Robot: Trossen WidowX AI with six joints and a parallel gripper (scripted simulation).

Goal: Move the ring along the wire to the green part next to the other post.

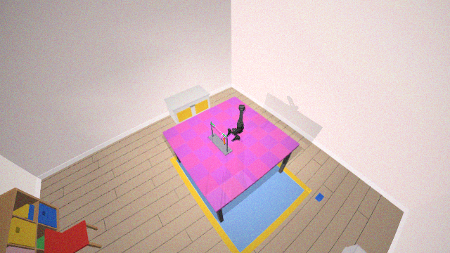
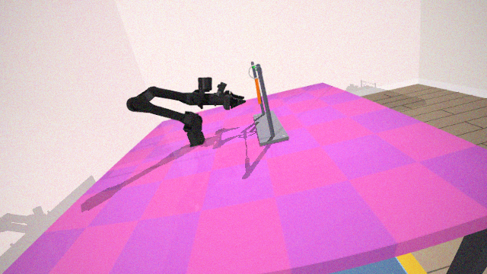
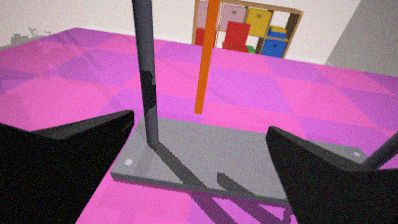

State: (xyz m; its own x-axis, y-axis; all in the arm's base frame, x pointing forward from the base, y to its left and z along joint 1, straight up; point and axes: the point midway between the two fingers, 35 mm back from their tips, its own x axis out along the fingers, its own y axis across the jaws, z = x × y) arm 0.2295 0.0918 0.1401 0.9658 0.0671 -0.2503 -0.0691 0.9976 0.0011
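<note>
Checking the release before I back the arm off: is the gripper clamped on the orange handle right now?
No, the gripper is wide open and the orange handle hangs free beyond its fingers.

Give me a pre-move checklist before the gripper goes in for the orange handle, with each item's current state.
1. Gripper open wide enough to take the handle: ok, fingers spread and nothing between them.
2. Orange handle ahead between the fingers: ok, it hangs at about the centre of the wrist view.
3. Gripper clear of the handle: ok, a gap shows in the exterior view.
4. Ring on the green part of the wire by the post: cannot tell, too small.
5. Fingers clear of the post: ok.
</note>
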